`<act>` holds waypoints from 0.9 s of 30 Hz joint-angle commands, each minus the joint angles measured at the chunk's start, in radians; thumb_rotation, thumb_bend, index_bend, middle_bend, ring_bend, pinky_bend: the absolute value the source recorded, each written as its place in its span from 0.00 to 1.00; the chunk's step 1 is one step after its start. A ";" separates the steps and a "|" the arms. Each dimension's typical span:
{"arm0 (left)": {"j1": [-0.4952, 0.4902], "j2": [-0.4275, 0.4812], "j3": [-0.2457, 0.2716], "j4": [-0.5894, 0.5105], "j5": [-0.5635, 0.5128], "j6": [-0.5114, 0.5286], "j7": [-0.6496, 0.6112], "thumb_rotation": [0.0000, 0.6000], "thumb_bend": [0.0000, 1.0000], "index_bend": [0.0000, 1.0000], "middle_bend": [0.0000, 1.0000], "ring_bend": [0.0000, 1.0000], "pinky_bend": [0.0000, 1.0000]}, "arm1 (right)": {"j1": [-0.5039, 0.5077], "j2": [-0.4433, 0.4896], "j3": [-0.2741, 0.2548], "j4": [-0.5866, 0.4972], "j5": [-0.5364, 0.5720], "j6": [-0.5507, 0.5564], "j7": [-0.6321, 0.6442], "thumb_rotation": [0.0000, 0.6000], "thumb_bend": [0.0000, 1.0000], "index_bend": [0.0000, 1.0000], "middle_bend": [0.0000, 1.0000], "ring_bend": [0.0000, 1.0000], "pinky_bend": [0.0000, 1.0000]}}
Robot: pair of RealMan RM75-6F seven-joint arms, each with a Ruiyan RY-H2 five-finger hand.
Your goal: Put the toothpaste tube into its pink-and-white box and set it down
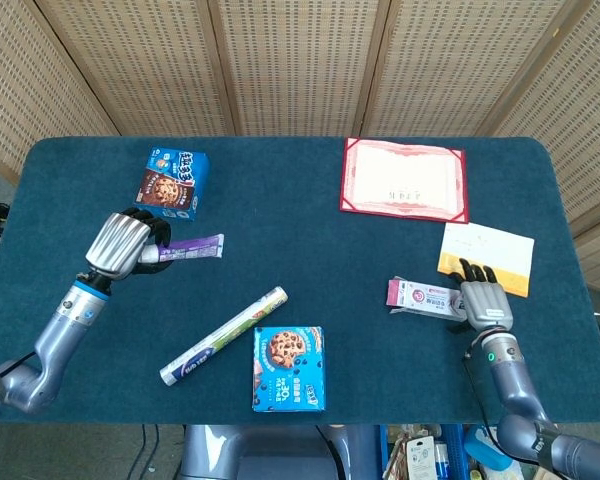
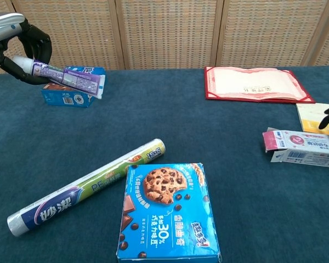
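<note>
Teal cloth covers the table (image 1: 300,215) I'm working over. My left hand (image 1: 123,243) has its fingers clamped on the cap end of the purple toothpaste tube (image 1: 192,245), held off the cloth with its flat end pointing toward the middle; the tube's print is too small for me to read. My right hand (image 1: 483,303) rests over the right end of the pink-and-white box (image 1: 420,296), which lies flat near the right edge (whether the fingers actually grip it I cannot tell).

I count two blue cookie boxes: a small one (image 1: 173,182) behind the tube, and a larger one (image 2: 167,212) up front marked "30%". One wrap roll (image 2: 88,187) reads "PE". One red-bordered certificate (image 1: 404,179) and one yellow-and-white card (image 1: 488,256) lie at the right.
</note>
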 commanded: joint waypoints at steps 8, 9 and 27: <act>0.002 -0.005 -0.001 0.011 0.001 0.001 -0.006 1.00 0.25 0.91 0.62 0.47 0.43 | -0.009 -0.041 -0.007 0.061 -0.056 0.029 0.065 1.00 0.09 0.39 0.25 0.11 0.19; 0.002 -0.004 -0.002 0.010 0.000 0.002 -0.007 1.00 0.25 0.91 0.62 0.47 0.43 | -0.011 -0.044 -0.006 0.064 -0.061 0.033 0.074 1.00 0.09 0.42 0.29 0.16 0.24; 0.003 -0.002 -0.004 0.002 0.003 0.003 -0.012 1.00 0.25 0.91 0.62 0.47 0.43 | -0.042 -0.082 -0.017 0.135 -0.150 0.061 0.207 1.00 0.09 0.56 0.48 0.37 0.45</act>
